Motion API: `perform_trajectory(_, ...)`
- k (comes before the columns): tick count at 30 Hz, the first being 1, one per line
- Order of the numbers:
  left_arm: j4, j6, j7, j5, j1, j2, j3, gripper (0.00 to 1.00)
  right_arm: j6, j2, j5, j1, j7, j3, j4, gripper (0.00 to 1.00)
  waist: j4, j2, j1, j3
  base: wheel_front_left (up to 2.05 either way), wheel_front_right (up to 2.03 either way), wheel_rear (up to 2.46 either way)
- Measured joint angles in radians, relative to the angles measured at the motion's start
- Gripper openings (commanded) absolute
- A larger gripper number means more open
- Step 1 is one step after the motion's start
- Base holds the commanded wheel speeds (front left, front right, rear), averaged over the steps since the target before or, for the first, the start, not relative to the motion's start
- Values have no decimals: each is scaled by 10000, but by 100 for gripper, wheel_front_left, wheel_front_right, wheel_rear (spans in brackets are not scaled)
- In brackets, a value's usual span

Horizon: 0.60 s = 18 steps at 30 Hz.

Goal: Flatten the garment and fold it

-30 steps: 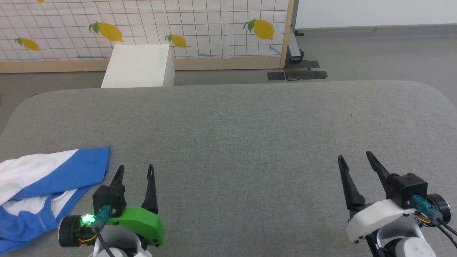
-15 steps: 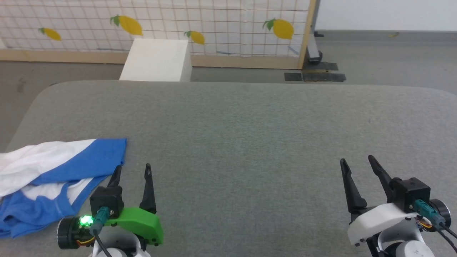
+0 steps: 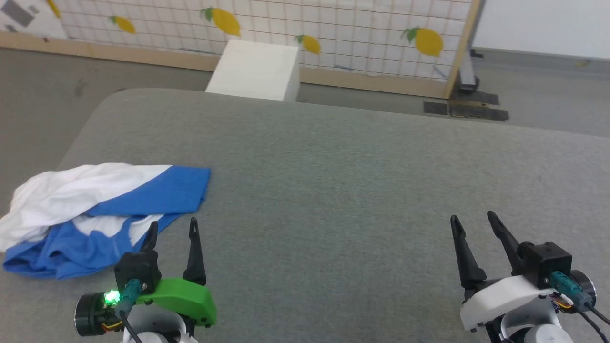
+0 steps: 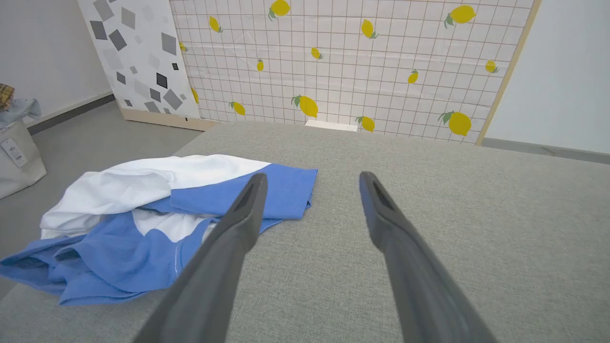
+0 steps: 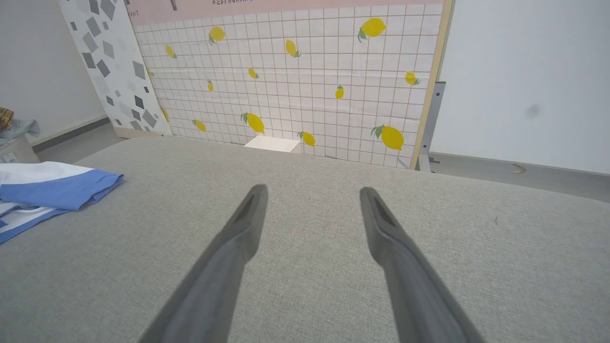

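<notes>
The garment (image 3: pixel 102 209), white with royal-blue parts, lies crumpled at the left end of the grey fabric surface (image 3: pixel 333 181). In the left wrist view the garment (image 4: pixel 157 214) sits left of and partly behind the left finger. My left gripper (image 3: pixel 172 227) hovers open just right of the garment's near edge, nothing between its fingers. My right gripper (image 3: pixel 472 220) stands open far to the right over bare fabric. The garment (image 5: pixel 47 188) also shows at the left edge of the right wrist view, well away from my right gripper (image 5: pixel 312 191). My left gripper (image 4: pixel 312 177) points past the blue sleeve.
A white box (image 3: pixel 257 69) stands on the floor beyond the far edge, before a lemon-print tiled panel (image 3: pixel 333 33). The surface's left edge drops off close to the garment. A white bag (image 4: pixel 16 152) stands on the floor at left.
The head camera has turned left, so the whole picture has shifted right and more of the garment shows. Both grippers have moved along with it and stay open.
</notes>
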Motion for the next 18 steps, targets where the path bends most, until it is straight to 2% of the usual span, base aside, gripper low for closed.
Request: perform_trajectory(18,31,355,-387,-173,67,0,-27,100,0,0,441,170,-267,207,351,100,1431,0,0,-15,-8,-8,-8)
